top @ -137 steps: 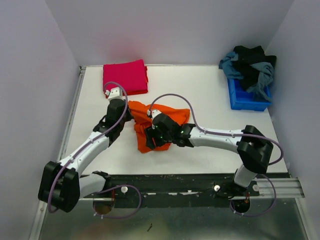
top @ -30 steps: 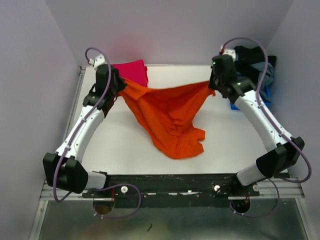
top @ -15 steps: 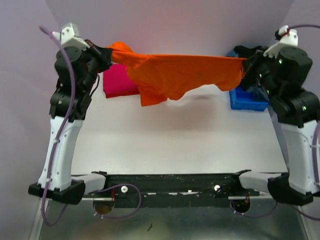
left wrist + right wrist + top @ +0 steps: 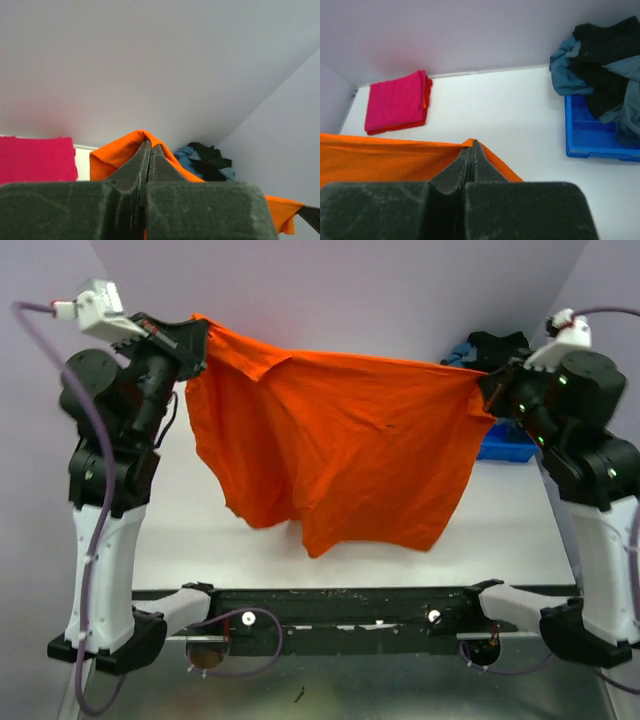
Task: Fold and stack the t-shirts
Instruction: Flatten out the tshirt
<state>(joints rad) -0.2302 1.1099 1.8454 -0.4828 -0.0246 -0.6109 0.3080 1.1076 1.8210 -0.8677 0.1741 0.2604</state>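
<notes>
The left gripper [image 4: 198, 334] and right gripper [image 4: 486, 389] each pinch the orange t-shirt [image 4: 340, 450], spread left of the blue bin [image 4: 592, 134], which is heaped with dark clothes [image 4: 602, 60].

The light is soft and even and comes from above, and the pale wall [image 4: 350, 290] takes a lilac tint, with a faint red glow above the pink shirt [image 4: 395, 102]. Under the orange shirt [image 4: 340, 450] the table [image 4: 500, 530] shows only a weak, soft shadow. In the wrist views the left gripper [image 4: 149, 155] and right gripper [image 4: 472, 152] are dark and blurred near the lens, while the background is fairly sharp.
</notes>
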